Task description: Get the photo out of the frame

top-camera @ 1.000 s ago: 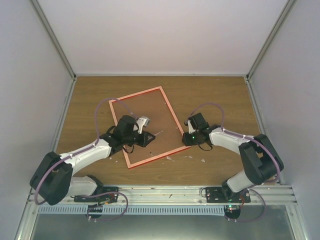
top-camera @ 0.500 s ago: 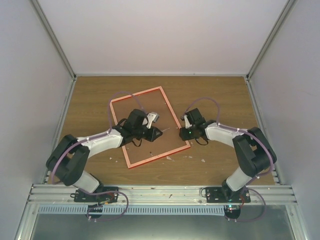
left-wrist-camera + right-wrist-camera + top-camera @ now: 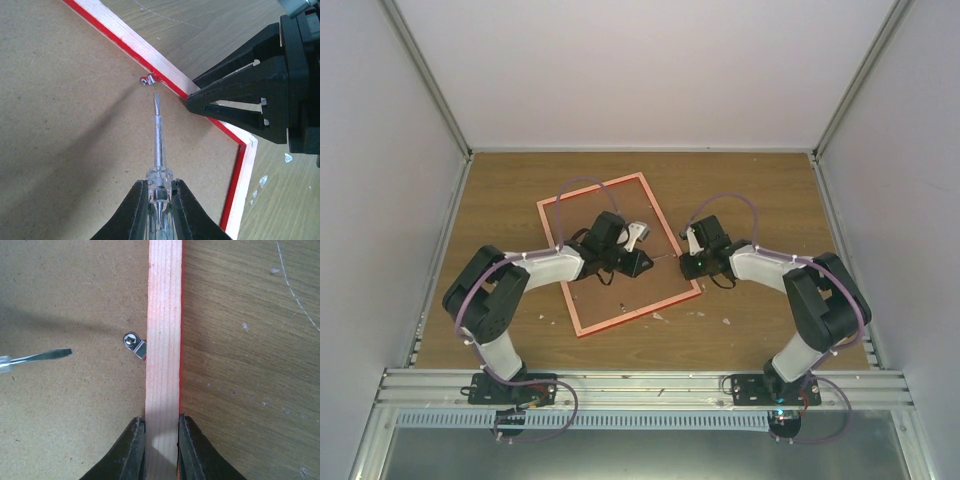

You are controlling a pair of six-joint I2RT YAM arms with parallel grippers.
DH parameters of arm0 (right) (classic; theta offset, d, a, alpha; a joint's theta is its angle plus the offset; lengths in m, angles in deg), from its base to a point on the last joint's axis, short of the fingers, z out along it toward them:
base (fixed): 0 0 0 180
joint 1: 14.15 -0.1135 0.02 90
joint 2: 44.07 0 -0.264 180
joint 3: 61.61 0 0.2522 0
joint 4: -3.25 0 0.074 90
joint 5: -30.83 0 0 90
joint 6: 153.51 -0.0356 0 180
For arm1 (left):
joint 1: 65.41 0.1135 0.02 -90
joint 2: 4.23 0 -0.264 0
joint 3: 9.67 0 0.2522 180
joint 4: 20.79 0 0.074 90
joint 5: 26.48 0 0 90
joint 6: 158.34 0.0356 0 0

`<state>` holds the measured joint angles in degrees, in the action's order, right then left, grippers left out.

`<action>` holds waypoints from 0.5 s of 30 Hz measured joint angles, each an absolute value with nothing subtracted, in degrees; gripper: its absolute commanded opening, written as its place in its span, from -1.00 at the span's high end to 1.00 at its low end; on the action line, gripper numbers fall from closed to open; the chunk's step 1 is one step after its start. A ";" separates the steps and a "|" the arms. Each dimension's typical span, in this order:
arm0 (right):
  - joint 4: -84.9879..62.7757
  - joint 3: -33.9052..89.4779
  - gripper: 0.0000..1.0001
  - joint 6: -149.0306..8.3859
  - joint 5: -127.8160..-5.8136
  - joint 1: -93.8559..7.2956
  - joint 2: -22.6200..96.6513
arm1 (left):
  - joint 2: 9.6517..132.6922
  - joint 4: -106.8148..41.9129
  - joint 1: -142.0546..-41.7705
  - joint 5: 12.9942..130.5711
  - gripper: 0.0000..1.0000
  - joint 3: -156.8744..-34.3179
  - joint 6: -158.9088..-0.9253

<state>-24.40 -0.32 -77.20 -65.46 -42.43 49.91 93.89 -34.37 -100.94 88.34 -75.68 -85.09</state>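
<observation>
The table (image 3: 750,190) was a brown, matt, wood-grain surface. The frame (image 3: 590,189) lay flat near its middle, turned askew to the table's edges. The frame was a thin rectangle, bright red along its sides, with pale bare wood on the face of the rail that pointed up. Filling the frame's opening was the board back (image 3: 630,295), a flat brown fibreboard with a fine speckled grain. It faced upward, so we could not see the photo in any view.

The left hand (image 3: 159,191) hovered over the board back, inside the frame's right rail. Its two black fingers were shut tight on the clear plastic body of a screwdriver (image 3: 157,135). The right hand (image 3: 161,424) reached the frame from outside that same rail and was closed on it. One black finger pressed the rail's inner side and the other its outer red side.

The screwdriver had a slim see-through shank ending in a flat steel blade. The blade pointed at the frame's right rail, its tip just short of a clip (image 3: 148,79). The clip was a small shiny metal tab with a round head, set at that rail's inner edge and lapping onto the board back.

A few white flecks (image 3: 289,158) lay on the table just outside the frame's near corner.
</observation>
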 measured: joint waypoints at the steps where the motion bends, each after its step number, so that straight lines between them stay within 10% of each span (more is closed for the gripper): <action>1: -24.09 -0.47 0.80 -77.29 -65.46 -42.43 49.89 | 94.33 -34.35 -100.94 88.38 1.00 -76.03 -84.98; 15: -17.47 -6.68 0.92 -77.31 -68.30 -42.49 46.46 | 97.28 -35.13 -101.05 88.65 1.00 -78.04 -84.61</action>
